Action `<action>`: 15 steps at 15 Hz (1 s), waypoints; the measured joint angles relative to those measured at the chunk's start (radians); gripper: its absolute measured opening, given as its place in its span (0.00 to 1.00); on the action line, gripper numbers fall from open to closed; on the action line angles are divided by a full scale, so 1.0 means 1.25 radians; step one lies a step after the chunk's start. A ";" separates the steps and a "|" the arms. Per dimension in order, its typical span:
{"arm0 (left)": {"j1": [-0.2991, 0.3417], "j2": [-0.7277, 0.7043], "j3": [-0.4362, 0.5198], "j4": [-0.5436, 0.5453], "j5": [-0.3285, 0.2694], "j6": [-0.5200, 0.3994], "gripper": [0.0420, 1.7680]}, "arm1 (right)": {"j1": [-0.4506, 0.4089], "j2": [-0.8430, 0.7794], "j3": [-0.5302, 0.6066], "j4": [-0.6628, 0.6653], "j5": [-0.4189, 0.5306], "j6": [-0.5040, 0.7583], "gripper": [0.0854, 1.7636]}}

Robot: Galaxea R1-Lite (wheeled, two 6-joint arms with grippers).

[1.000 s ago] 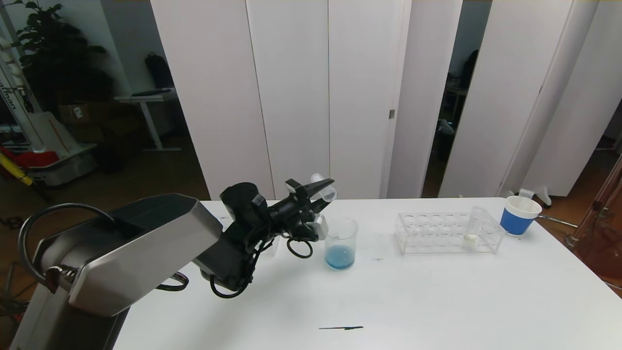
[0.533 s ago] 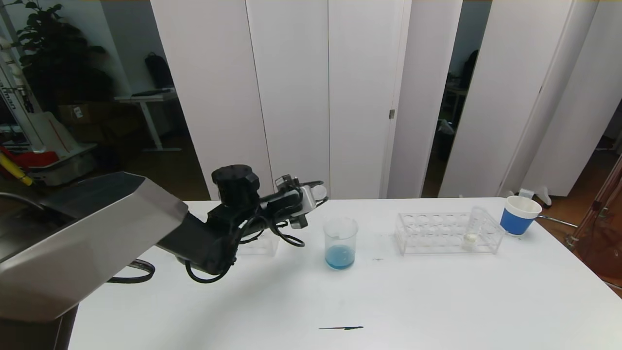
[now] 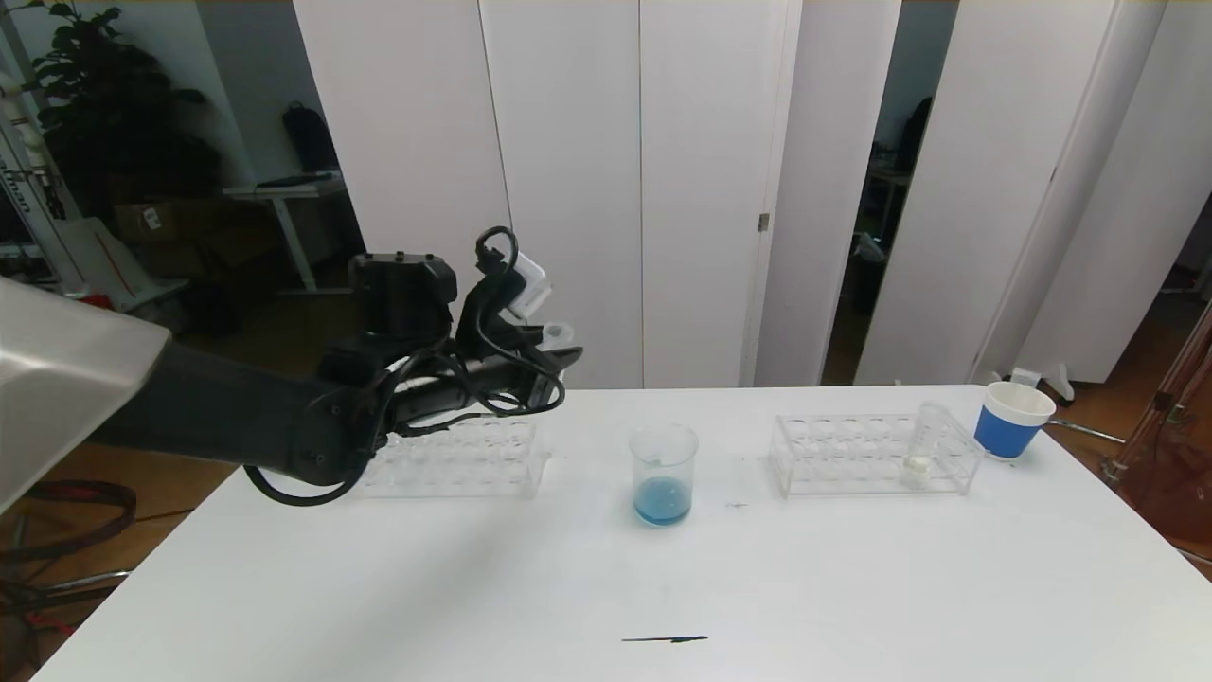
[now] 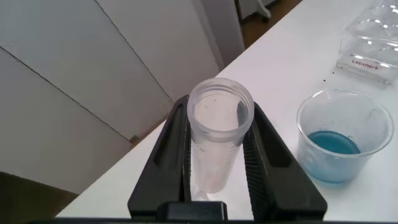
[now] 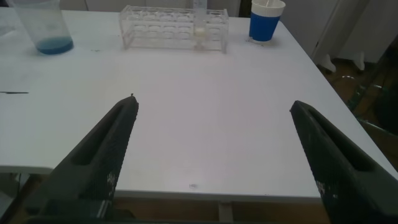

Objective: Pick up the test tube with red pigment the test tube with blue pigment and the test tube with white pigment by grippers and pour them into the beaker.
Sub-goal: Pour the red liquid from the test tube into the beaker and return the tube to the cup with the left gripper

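Note:
My left gripper (image 3: 561,356) is shut on a clear test tube (image 3: 557,333) that looks empty, and holds it upright above the right end of the left rack (image 3: 454,461). In the left wrist view the tube (image 4: 217,134) sits between the black fingers (image 4: 264,149). The beaker (image 3: 663,472) stands mid-table with blue liquid in its bottom, to the right of my left gripper; it also shows in the left wrist view (image 4: 344,144). The test tube with white pigment (image 3: 920,443) stands in the right rack (image 3: 852,457). No red tube is in view. My right gripper (image 5: 213,101) is open and empty, low by the table's front edge.
A white cup with a blue band (image 3: 1011,419) stands at the far right behind the right rack. A short dark mark (image 3: 663,639) lies on the table near the front. White panels stand behind the table's far edge.
My left arm has drawn back from over the beaker, up and to the left. The held tube has turned from tipped to upright and now hangs over the left rack.

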 joint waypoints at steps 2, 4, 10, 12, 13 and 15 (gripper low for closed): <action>0.003 -0.048 -0.006 0.053 0.069 -0.105 0.31 | 0.000 0.000 0.000 0.000 0.000 0.000 0.99; 0.008 -0.084 -0.009 0.065 0.135 -0.203 0.31 | 0.000 0.000 0.000 0.000 0.000 0.000 0.99; 0.055 -0.091 0.003 -0.021 0.415 -0.333 0.31 | 0.000 0.000 0.000 0.000 0.000 0.000 0.99; 0.099 -0.072 0.006 -0.066 0.419 -0.328 0.31 | 0.000 0.000 0.000 0.000 0.000 0.000 0.99; 0.124 -0.061 0.007 -0.085 0.419 -0.323 0.31 | 0.000 0.000 0.000 0.000 0.000 0.000 0.99; 0.183 -0.032 0.004 -0.164 0.422 -0.316 0.31 | 0.000 0.000 0.000 0.000 0.000 0.000 0.99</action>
